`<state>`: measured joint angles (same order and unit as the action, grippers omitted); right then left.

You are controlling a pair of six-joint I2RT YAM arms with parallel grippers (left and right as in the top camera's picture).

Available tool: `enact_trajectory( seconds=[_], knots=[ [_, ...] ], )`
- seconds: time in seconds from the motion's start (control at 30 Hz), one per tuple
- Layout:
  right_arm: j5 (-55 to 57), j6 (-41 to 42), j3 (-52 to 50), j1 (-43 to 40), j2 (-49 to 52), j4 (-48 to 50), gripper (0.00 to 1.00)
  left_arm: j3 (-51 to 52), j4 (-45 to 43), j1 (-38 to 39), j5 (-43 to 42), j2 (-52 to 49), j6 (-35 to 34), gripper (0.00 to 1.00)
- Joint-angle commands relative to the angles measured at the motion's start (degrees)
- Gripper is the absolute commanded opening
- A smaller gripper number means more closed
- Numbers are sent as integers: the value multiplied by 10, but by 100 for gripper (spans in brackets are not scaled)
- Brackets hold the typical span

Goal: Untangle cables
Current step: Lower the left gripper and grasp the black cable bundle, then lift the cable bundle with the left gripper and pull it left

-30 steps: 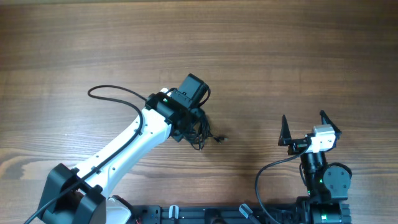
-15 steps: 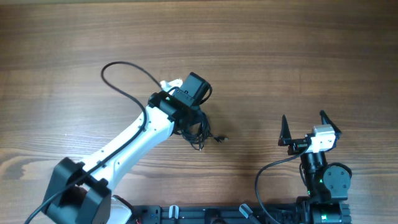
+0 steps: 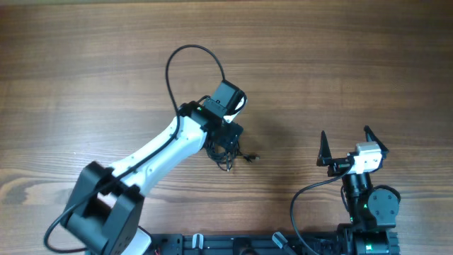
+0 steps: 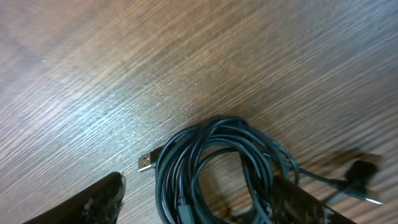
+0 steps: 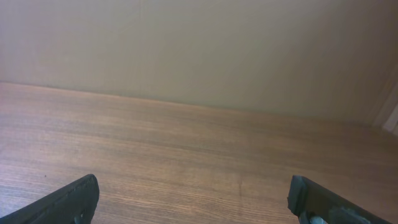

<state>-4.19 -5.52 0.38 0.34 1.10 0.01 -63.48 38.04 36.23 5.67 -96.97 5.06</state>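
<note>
Black cables (image 4: 171,180) on wooden table (image 4: 93,74)

Cables (image 4: 177,165) — lower coil off the left wrist view's bottom edge

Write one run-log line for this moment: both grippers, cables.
left gripper open, above tangled bundle of thin black cables | right gripper open, away from bundle | bundle on wooden table

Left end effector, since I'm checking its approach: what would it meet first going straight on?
The left end effector would probably meet the cables first: they lie ahead between its open fingers, on the table. Depth unclear.
</note>
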Motion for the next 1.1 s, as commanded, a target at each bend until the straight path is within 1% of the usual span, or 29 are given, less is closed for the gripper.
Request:
enact_trajectory(
  seconds=[0.0, 0.13, 0.17, 0.2, 0.27, 0.33, 0.37, 0.4, 0.43, 0.5, 0.6, 0.63, 0.7, 0.73, 0.8, 0.83, 0.87, 0.9, 0.93, 1.03, 1.07],
  knots=[
    [8, -5, -1, 1, -7, 1, 100, 2, -3, -10, -7, -41, 37, 71],
    [8, -5, -1, 1, -7, 1, 100, 2, -3, -22, -7, -79, 37, 74],
    [8, -5, -1, 1, -7, 1, 100, 2, -4, -24, -7, -87, 37, 73],
    [8, -5, -1, 1, -7, 1, 100, 2, -4, -27, -7, -93, 37, 71],
    [8, -5, -1, 1, -7, 1, 100, 2, -6, -30, -9, -102, 35, 46],
    [8, -5, -1, 1, -7, 1, 100, 2, -9, -30, -30, -104, 35, 31],
    [8, -5, -1, 1, -7, 1, 100, 2, -15, -30, -67, -104, 34, 20],
    [8, -5, -1, 1, -7, 1, 100, 2, -17, -30, -83, -104, 26, 13],
    [8, -5, -1, 1, -7, 1, 100, 2, -18, -30, -85, -104, 5, 4],
    [8, -5, -1, 1, -7, 1, 100, 2, -17, -30, -84, -104, -53, 4],
    [8, -5, -1, 1, -7, 1, 100, 1, -17, -30, -80, -100, -105, 4],
    [8, -5, -1, 1, -7, 1, 100, 0, -16, -31, -73, -95, -138, 4],
    [8, -5, -1, 1, -7, 1, 100, -2, -3, -38, -51, -79, -262, 4],
    [8, -5, -1, 1, -7, 1, 100, -2, 12, -43, -52, -70, -341, 4],
    [8, -5, -1, 1, -7, 1, 100, -2, 40, -52, -52, -61, -424, 4],
    [8, -5, -1, 1, -7, 1, 100, -2, 53, -57, -52, -57, -439, 12],
    [8, -5, -1, 1, -7, 1, 100, -2, 69, -63, -52, -54, -439, 29],
    [8, -5, -1, 1, -7, 1, 100, -2, 82, -68, -52, -53, -439, 62],
    [8, -5, -1, 1, -7, 1, 100, -2, 96, -76, -52, -52, -438, 75],
    [8, -5, -1, 1, -7, 1, 100, -2, 106, -89, -56, -50, -419, 80],
    [8, -5, -1, 1, -7, 1, 100, -2, 107, -96, -69, -46, -413, 82]
  ],
)
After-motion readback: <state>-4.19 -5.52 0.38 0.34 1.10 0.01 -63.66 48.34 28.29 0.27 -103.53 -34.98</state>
